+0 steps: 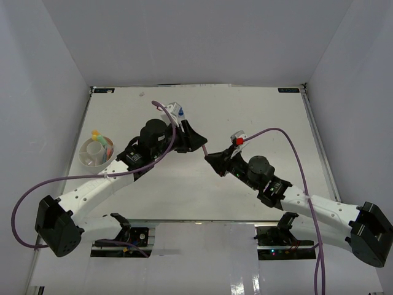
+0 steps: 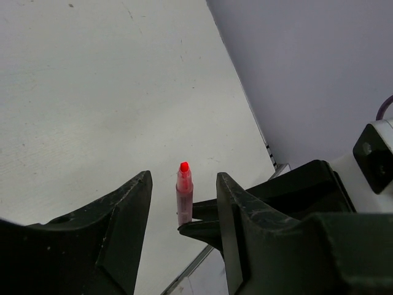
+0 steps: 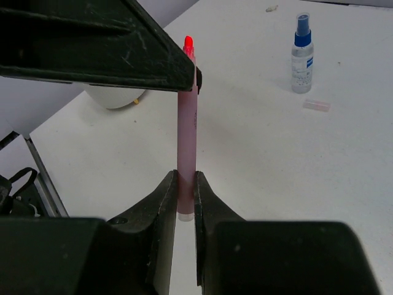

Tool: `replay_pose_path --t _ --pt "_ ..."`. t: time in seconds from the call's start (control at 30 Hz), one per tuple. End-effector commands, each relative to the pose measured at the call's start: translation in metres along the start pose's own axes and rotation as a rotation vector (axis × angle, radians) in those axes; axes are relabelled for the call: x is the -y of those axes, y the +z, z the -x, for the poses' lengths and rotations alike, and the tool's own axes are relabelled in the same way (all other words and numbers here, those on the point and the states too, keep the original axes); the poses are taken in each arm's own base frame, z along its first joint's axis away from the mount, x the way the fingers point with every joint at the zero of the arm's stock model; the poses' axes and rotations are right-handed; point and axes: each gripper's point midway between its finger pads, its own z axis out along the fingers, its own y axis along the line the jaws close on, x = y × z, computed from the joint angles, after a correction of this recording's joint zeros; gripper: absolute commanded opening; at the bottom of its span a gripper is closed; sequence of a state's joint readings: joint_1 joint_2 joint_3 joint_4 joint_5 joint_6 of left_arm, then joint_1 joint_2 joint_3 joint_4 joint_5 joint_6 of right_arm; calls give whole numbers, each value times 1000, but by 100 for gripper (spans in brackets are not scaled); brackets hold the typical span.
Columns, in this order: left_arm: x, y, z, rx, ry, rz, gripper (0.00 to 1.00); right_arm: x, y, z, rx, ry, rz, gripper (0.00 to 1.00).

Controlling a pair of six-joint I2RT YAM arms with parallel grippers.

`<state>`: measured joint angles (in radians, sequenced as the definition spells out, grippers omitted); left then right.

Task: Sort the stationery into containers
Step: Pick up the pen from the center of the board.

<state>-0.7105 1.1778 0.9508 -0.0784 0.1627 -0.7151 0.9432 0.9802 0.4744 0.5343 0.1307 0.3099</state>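
My right gripper (image 3: 185, 179) is shut on the lower end of a pink marker (image 3: 187, 123) with a bright red tip, and holds it above the table. My left gripper (image 2: 183, 179) is open, with one jaw on each side of the marker's upper part (image 2: 184, 193); neither jaw touches it. In the top view the two grippers (image 1: 198, 145) (image 1: 215, 161) meet nose to nose at mid-table. The round white dish (image 1: 86, 161) stands at the left with yellow, green and orange items in it. A clear bottle with a blue cap (image 3: 301, 58) stands upright farther back.
A small clear piece (image 3: 316, 105) lies on the table near the bottle. The dish's edge also shows in the right wrist view (image 3: 116, 98). Purple cables loop from both arms. Grey walls enclose the table at the back and on both sides.
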Motion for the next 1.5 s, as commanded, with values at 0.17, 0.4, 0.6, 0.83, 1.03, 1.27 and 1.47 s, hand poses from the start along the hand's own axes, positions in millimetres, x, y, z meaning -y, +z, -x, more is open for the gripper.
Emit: replay_pose_path --t 0.17,0.4,0.6,0.83,1.03,1.27,1.47 --pt "18 4 14 44 30 -22 42 -13 0 23 95 12 56 8" --pt "23 4 10 37 56 -39 21 -13 0 21 95 21 57 8" --pt "25 2 9 42 100 -55 11 -13 1 21 81 13 56 24" --pt "30 -4 13 59 210 -94 9 -18 6 8 -10 -21 82 54" --pt "37 -8 15 58 293 -137 8 -20 13 4 -69 -95 106 60" --pt "45 -11 8 32 329 -190 8 -34 22 13 -78 -150 190 60" --pt "50 -16 10 41 355 -215 8 -37 29 10 -99 -171 228 52"
